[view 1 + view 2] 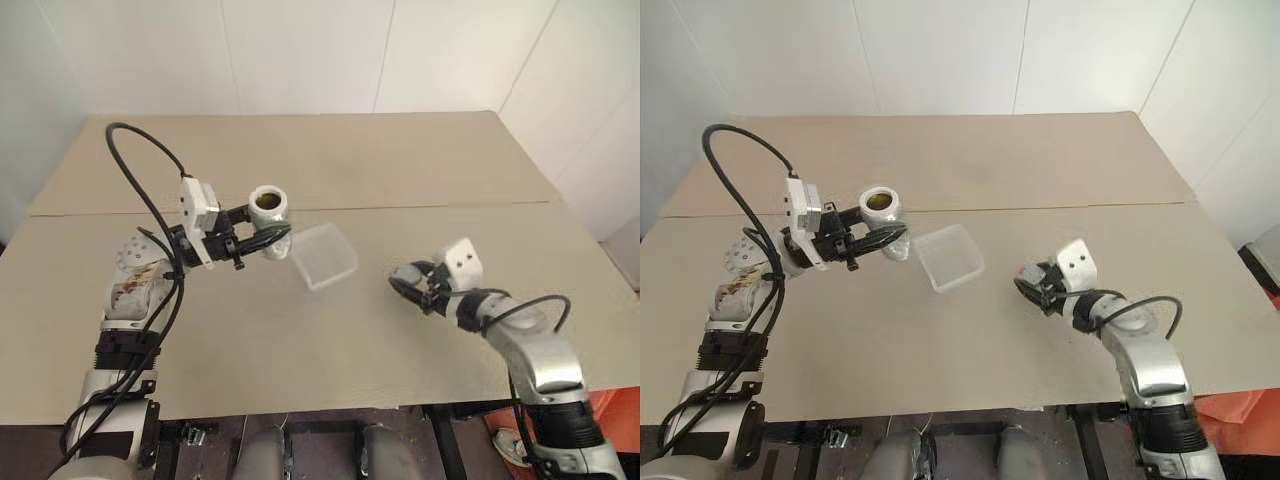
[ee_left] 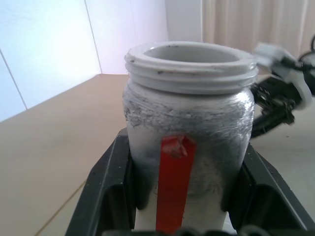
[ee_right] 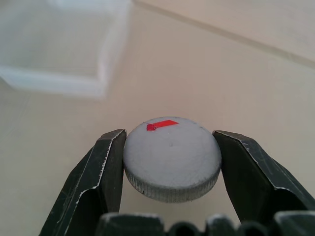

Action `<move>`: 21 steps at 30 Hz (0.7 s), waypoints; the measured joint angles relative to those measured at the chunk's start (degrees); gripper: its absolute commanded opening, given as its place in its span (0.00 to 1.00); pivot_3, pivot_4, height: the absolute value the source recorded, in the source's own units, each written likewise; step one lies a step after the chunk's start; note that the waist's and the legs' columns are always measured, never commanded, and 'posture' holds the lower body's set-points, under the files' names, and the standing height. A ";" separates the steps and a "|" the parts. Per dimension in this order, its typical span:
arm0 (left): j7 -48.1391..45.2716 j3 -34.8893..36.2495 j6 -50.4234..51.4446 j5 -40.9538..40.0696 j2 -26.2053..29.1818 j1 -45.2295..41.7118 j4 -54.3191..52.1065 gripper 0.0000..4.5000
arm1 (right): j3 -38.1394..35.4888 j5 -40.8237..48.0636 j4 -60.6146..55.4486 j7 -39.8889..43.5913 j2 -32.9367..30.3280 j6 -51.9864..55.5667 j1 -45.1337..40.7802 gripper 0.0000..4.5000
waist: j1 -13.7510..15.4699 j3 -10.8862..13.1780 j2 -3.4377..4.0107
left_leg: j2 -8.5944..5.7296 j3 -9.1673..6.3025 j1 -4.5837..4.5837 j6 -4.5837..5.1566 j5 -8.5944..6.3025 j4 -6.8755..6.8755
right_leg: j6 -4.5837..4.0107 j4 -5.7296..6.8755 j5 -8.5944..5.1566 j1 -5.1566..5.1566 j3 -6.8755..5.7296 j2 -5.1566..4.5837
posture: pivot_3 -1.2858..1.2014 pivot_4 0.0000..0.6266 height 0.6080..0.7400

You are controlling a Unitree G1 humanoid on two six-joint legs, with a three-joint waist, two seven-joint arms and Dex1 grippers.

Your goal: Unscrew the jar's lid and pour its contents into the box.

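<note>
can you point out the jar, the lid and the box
jar (image 1: 268,205): left eye view, on the rim of its open mouth.
lid (image 3: 171,155): right wrist view, on the middle of its flat grey top.
box (image 1: 324,255): left eye view, on its translucent bottom.

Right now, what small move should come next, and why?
Probably tilt the jar toward the box. The left gripper holds it upright and open beside the box, while the lid is already off, clamped in the right gripper.

Jar (image 2: 189,128) silvery-grey, red stripe; lid (image 3: 172,158) grey, red mark; box (image 1: 324,255) seemingly translucent white.
</note>
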 measured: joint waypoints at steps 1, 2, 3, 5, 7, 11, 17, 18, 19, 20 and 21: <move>1.01 0.00 -0.35 0.41 -0.15 -0.11 0.35 0.43 | -0.01 -0.49 0.35 -0.64 0.32 -0.13 0.15 0.77 | -0.02 0.00 0.00 | 0.00 -0.01 0.01 0.00 0.00 0.00 | 0.00 0.00 0.00 0.01 0.00 0.01 | 0.52 0.24 1.00; 1.83 -0.01 -0.85 0.86 -0.30 -0.28 0.91 0.43 | 0.01 -0.79 0.45 -0.92 0.57 -0.13 0.27 0.81 | 0.01 0.00 0.00 | 0.00 -0.01 0.01 -0.01 0.00 0.00 | 0.00 0.01 0.00 0.01 -0.01 0.01 | 0.52 0.24 1.00; 2.91 -0.04 -1.55 1.85 -0.47 -0.51 1.37 0.43 | 0.11 -0.97 0.45 -0.81 0.54 -0.13 0.41 0.88 | 0.05 0.00 0.00 | 0.00 -0.02 0.00 -0.01 0.00 0.00 | 0.00 -0.01 0.00 0.01 -0.01 0.01 | 0.52 0.24 1.00; 5.55 -0.87 -5.21 5.84 -0.49 -1.35 2.57 0.43 | 0.11 -0.96 -0.16 0.24 -0.52 0.41 0.75 0.99 | 0.13 0.00 0.00 | -0.02 -0.01 -0.03 0.00 0.00 0.00 | 0.00 -0.04 0.00 0.00 0.00 0.00 | 0.52 0.24 1.00; 8.70 -2.62 -11.32 11.80 0.03 -1.69 3.81 0.43 | -0.22 0.31 -2.28 1.78 -2.49 2.64 0.91 0.99 | 0.34 0.00 0.00 | -0.04 -0.01 -0.04 0.01 -0.01 -0.01 | 0.01 -0.08 0.01 0.02 -0.01 -0.02 | 0.52 0.24 1.00; 19.78 -7.68 -27.73 28.23 1.74 -4.12 12.21 0.43 | -1.83 5.65 -10.40 7.32 -8.75 8.46 0.19 0.99 | 1.04 0.01 -0.01 | -0.02 -0.02 -0.06 0.03 -0.02 -0.01 | 0.00 -0.11 0.02 0.01 -0.06 -0.01 | 0.52 0.24 1.00; 48.91 -17.62 -47.90 58.35 7.11 -18.49 24.08 0.43 | -2.20 15.24 -16.50 14.13 -14.50 18.63 -8.14 0.99 | 1.50 0.04 -0.07 | -0.04 -0.04 -0.15 0.04 -0.03 0.01 | 0.06 -0.13 0.07 0.02 -0.18 -0.05 | 0.52 0.24 1.00; 55.05 -20.99 -50.12 65.15 8.74 -21.66 25.00 0.43 | -1.96 16.35 -16.76 14.89 -15.36 19.96 -10.15 0.99 | 1.56 0.04 -0.07 | -0.08 -0.03 -0.16 0.06 -0.04 -0.01 | 0.10 -0.12 0.09 0.02 -0.18 -0.08 | 0.52 0.24 1.00; 61.69 -24.45 -51.69 72.20 9.92 -24.68 25.92 0.43 | -1.90 17.06 -16.93 15.53 -16.25 20.84 -11.99 0.99 | 1.60 0.03 -0.05 | -0.08 0.00 -0.15 0.10 -0.07 -0.03 | 0.13 -0.05 0.10 0.08 -0.19 -0.08 | 0.52 0.24 1.00; 67.85 -28.38 -51.80 78.48 10.67 -27.39 26.82 0.43 | -1.72 17.51 -16.89 16.08 -17.00 21.42 -13.31 0.99 | 1.65 0.03 -0.06 | -0.08 0.00 -0.20 0.13 -0.08 -0.01 | 0.15 -0.06 0.10 0.08 -0.24 -0.09 | 0.52 0.24 1.00; 75.06 -33.58 -50.96 86.46 11.13 -30.24 28.29 0.43 | -1.37 18.13 -16.86 16.70 -17.57 22.04 -14.96 0.99 | 1.71 0.03 -0.05 | -0.11 0.03 -0.24 0.14 -0.09 0.00 | 0.18 -0.08 0.12 0.07 -0.26 -0.11 | 0.52 0.24 1.00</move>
